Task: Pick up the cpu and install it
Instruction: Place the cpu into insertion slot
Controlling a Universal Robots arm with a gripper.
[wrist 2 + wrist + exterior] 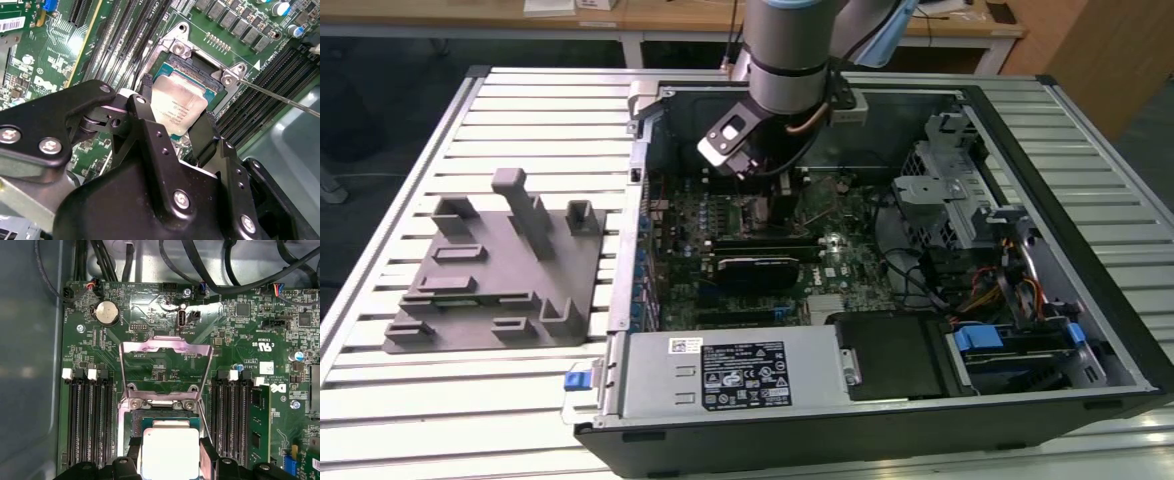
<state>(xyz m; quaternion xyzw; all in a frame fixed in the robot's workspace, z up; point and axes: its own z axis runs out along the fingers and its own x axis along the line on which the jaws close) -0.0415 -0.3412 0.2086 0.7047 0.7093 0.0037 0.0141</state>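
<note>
Slatted metal table [480,400] is supporting an open computer case [854,445]; inside it, the gripper [177,102] is clasping the cpu [180,110] by two opposite edges, directly over the motherboard socket [197,70].

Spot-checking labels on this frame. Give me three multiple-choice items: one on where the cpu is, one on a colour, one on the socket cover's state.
1. Where is the cpu? A on the grey block; B held by the gripper at the socket; C on the table.
2. The motherboard colour? A green; B red; C white.
3. The socket's cover frame? A shut flat; B swung open; C missing.
B: black fingers flank the chip at the socket. A: the board shows green. B: the frame stands raised.
</note>
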